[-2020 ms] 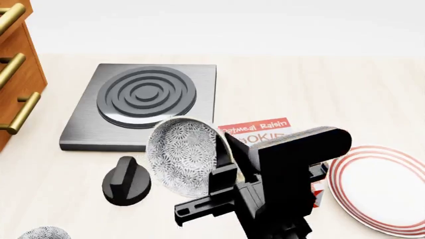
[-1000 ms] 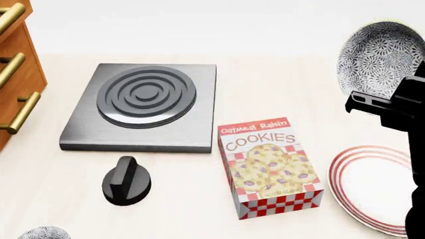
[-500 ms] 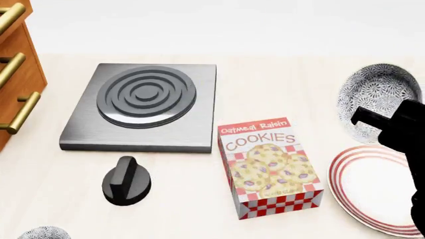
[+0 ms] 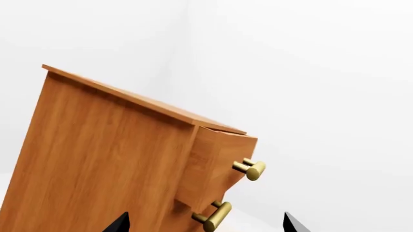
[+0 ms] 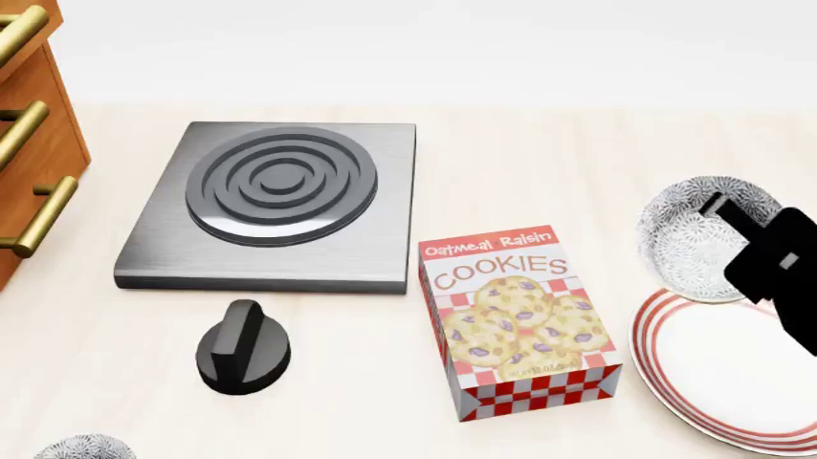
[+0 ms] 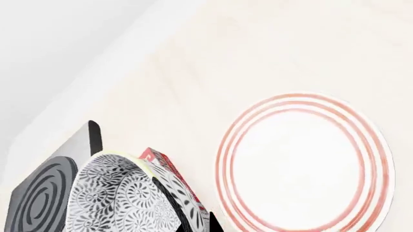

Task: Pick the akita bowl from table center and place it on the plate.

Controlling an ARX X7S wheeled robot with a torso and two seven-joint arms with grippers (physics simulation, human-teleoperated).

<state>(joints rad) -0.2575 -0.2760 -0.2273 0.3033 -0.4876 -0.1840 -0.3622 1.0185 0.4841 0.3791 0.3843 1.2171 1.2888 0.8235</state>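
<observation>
The akita bowl (image 5: 690, 239), grey-and-white speckled outside, hangs tilted in the air at the right of the head view, just beyond the far rim of the plate (image 5: 728, 382). My right gripper (image 5: 734, 228) is shut on the bowl's rim. In the right wrist view the bowl (image 6: 119, 198) fills the lower left, its rim pinched between the black fingertips of the right gripper (image 6: 199, 224), and the red-striped plate (image 6: 303, 162) lies apart from it. My left gripper (image 4: 205, 228) shows only two wide-apart tips, open and holding nothing.
A cookies box (image 5: 521, 320) stands just left of the plate. A grey burner slab (image 5: 275, 201) and a black knob (image 5: 243, 349) lie further left. A second speckled bowl (image 5: 83, 448) peeks in at the bottom left. A wooden drawer cabinet (image 5: 26, 143) with brass handles stands at the left edge.
My right gripper has carried the bowl from the table centre over the cookies box to the right, then lowered it toward the plate's far rim. The left arm's view gives no earlier frame.
</observation>
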